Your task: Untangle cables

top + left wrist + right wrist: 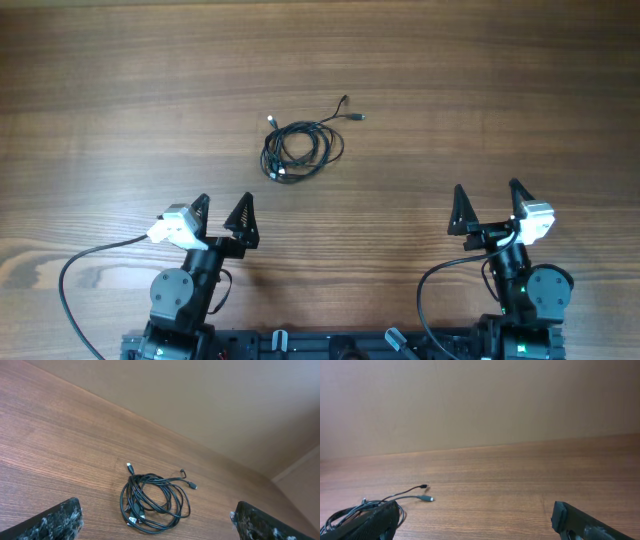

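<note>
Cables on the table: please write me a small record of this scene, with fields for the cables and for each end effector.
cables: thin black cords, one bundle of loose loops, lying flat
surface: wooden table
plug ends: two stick out of the coil on the right arm's side
left end effector: open, empty, apart from the cables, the nearer one
right end effector: open, empty, farther from the cables
task state: untangling not yet begun

Cables (297,150): thin black cords lying coiled in one loose tangle, sitting flat, upper middle of the overhead view.
Plug ends (358,117): two trailing toward upper right, one silver-tipped plug (129,466) poking out upper left.
</note>
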